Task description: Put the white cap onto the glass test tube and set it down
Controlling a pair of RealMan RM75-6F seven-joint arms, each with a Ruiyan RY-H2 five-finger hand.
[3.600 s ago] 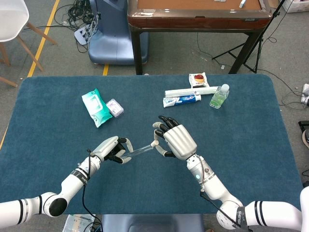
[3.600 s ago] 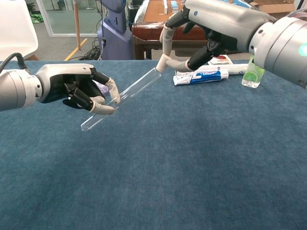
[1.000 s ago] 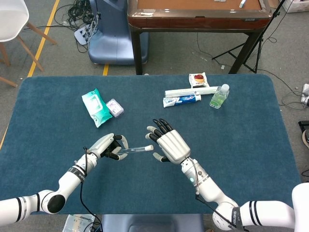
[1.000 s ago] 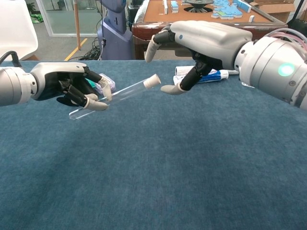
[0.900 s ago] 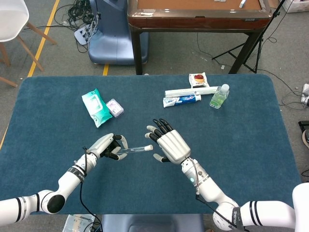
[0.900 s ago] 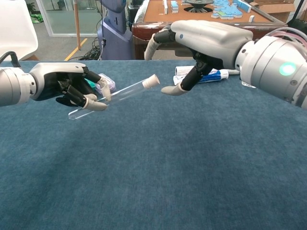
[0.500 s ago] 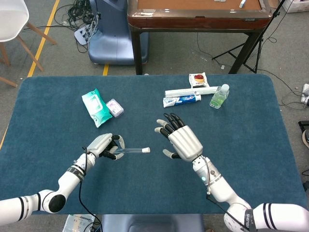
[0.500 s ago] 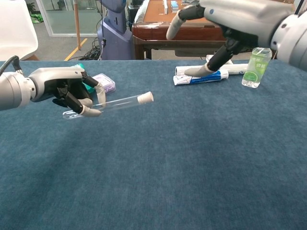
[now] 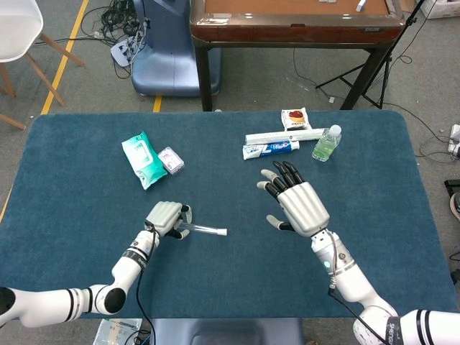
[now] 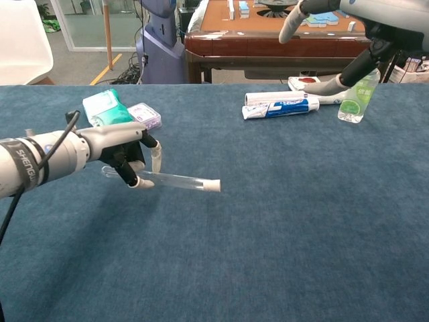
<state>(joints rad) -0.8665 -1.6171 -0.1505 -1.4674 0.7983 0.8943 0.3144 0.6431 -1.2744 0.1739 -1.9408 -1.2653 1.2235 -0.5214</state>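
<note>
The glass test tube (image 9: 203, 229) (image 10: 175, 179) carries the white cap (image 9: 223, 232) (image 10: 212, 186) on its right end. It lies nearly level, low over the blue table. My left hand (image 9: 165, 218) (image 10: 125, 153) holds the tube's left end between its fingers; whether the tube touches the cloth I cannot tell. My right hand (image 9: 298, 206) (image 10: 343, 40) is raised to the right of the tube, well apart from it, fingers spread and holding nothing.
At the table's far side lie a toothpaste tube (image 9: 271, 149) (image 10: 278, 107), a long white box (image 9: 284, 135), a small green bottle (image 9: 326, 143) (image 10: 355, 98) and a snack packet (image 9: 295, 118). A teal wipes pack (image 9: 143, 159) (image 10: 105, 108) and a small box (image 9: 170, 159) (image 10: 143, 115) lie far left.
My left hand has lowered the capped tube toward the table and turned it so the cap end points right and slightly down. My right hand has drawn away to the right.
</note>
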